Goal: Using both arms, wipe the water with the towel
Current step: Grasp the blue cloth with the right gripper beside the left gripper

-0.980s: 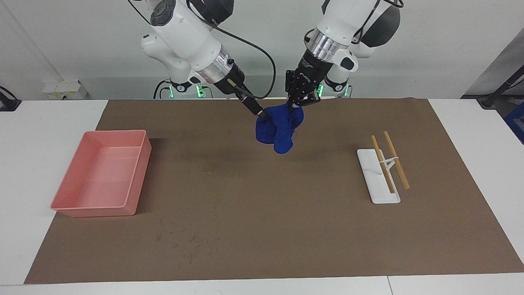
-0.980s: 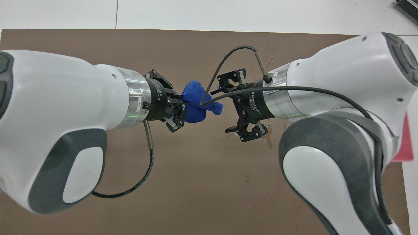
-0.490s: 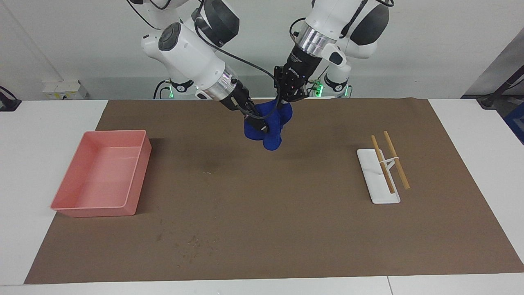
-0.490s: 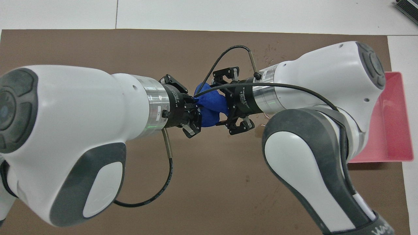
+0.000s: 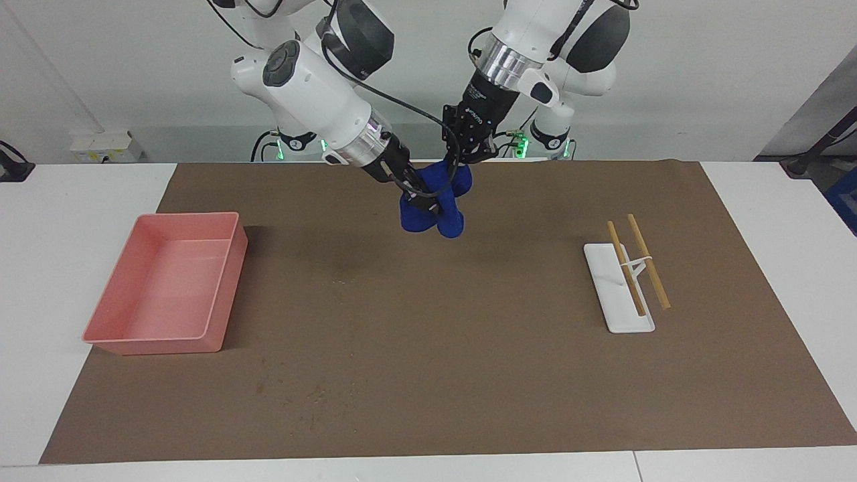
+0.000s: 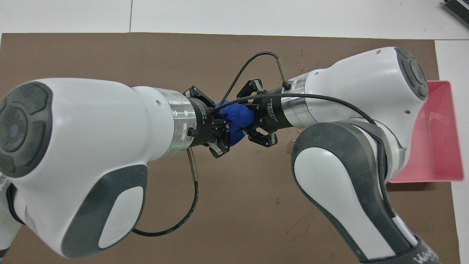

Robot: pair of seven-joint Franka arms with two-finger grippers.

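We are holding towel [image 5: 432, 207] aloft: left gripper [image 5: 462, 161] clamping it, right gripper [image 5: 422, 199] closing on it; wiping not begun.

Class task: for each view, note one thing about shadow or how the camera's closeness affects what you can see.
Facing view: the pink tray casts a soft shadow on the brown mat beside it. Overhead view: the white arms loom huge, hiding much of the mat and leaving only part of the blue towel visible.

The small royal-blue soft cloth towel [image 5: 432, 204] hangs bunched in a wad above the brown mat, pinched between both black grippers, lobes drooping downward.
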